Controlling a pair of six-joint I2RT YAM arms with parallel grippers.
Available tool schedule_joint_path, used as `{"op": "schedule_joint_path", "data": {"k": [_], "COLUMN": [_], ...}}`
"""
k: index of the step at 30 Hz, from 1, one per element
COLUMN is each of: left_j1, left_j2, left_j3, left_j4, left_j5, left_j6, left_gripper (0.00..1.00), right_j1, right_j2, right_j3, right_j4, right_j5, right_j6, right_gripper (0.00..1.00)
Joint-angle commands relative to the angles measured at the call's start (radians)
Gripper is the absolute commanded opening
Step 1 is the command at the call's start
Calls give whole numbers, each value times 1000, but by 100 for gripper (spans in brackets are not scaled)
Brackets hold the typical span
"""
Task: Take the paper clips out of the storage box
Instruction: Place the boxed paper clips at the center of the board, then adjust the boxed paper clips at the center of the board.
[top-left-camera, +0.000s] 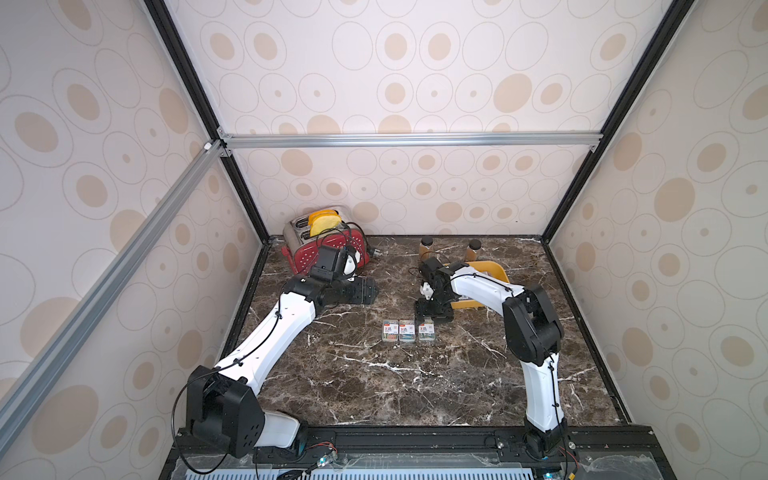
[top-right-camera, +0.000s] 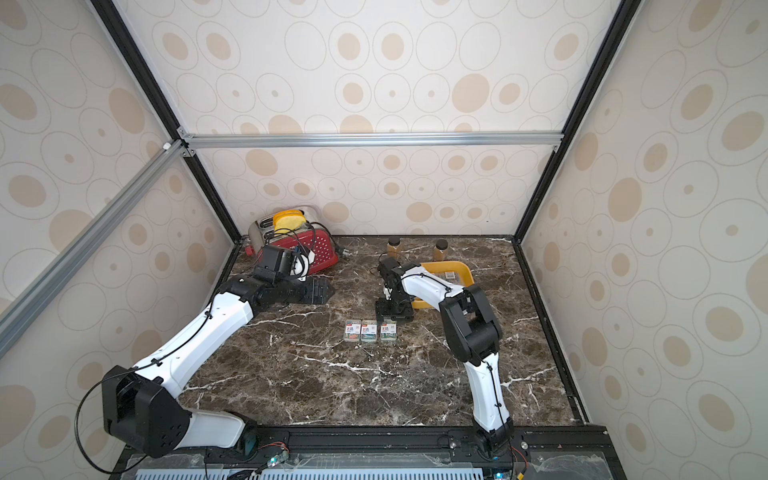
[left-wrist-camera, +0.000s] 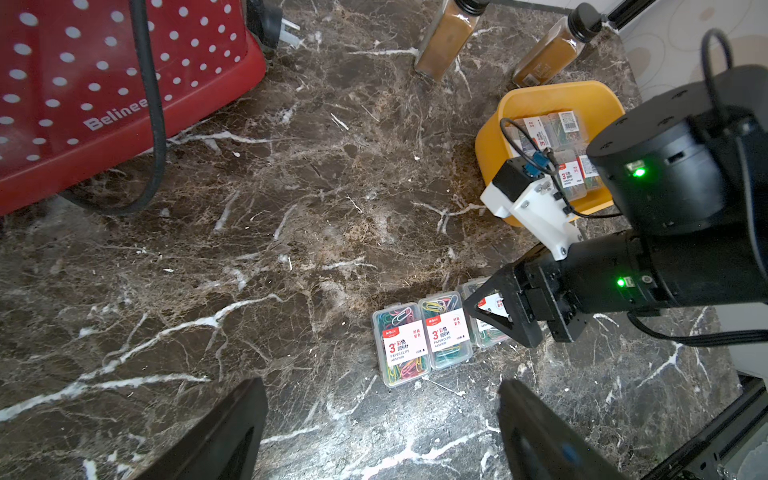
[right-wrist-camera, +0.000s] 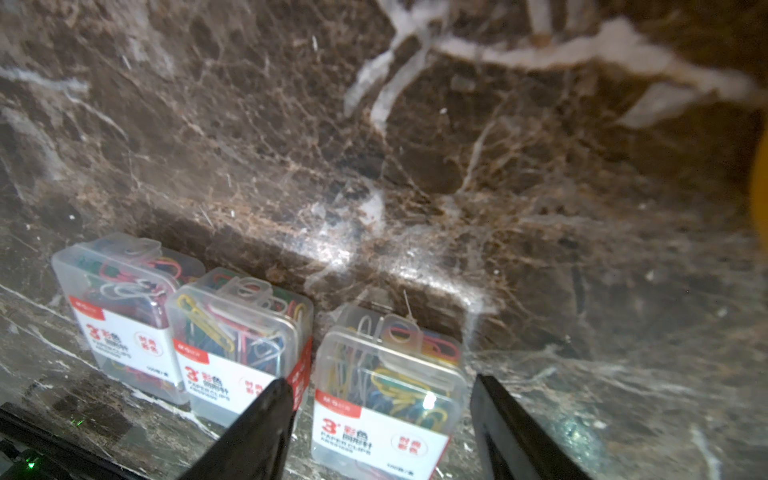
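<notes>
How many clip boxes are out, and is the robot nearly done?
Three clip cases lie in a row on the table. The right gripper stands open around the third case. Several more cases wait in the yellow tray, so not nearly done.

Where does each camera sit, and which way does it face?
Top views: high at the front, looking down on the table; left arm and right arm show.
Left wrist: on the left arm, facing three cases, the tray and the right arm; left end effector at the edge.
Right wrist: low over the cases; right end effector straddles one.
Shared: both wrist views show the cases.
</notes>
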Motion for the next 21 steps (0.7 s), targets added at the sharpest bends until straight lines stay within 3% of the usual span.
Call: {"op": "schedule_joint_path", "data": {"k": [1,7,21], "left_j1": [0,-2,0], "left_j2": [-1,0,5], "left_j3": [43,42,38], "left_j4": [-2,1,9], "left_j5": [-2,1,6], "left_j6": [19,14,6], "left_gripper": [90,90,90], "right_j1": [-10,-42,-56], "right_j2": [-63,-93,-79], "right_j3": [11,-57,-139], "right_j4": [-22,46,101], "right_j5": [-6,-55,-110], "right_j6": [-17,-9,-12], "right_gripper": [73,72,52]}}
